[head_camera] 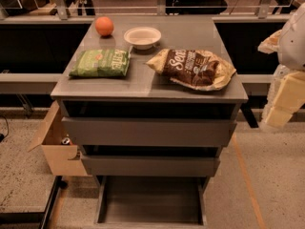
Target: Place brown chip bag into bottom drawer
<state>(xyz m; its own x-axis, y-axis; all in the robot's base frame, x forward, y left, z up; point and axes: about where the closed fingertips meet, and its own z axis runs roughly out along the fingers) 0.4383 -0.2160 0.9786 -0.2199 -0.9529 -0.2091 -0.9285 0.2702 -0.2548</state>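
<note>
bag: crinkly dark-brown foil chip bag with tan-yellow edges and white script (193, 68), lying flat on the grey cabinet top (143, 87), right of frame centre.
drawer: lowest grey metal drawer (151, 206), pulled out, bottom centre of frame.
gripper: pale cream gripper (282, 101) at the right frame edge, beside the cabinet and clear of the bag; fully open.
handling: likely light, soft, air-puffed, slick foil; chips crush.
grasp: pinch the crimped tan end nearest the right edge, gentle squeeze.
nearby: shallow white bowl (142, 36) near the bag's upper-left corner, avoid it.
</note>
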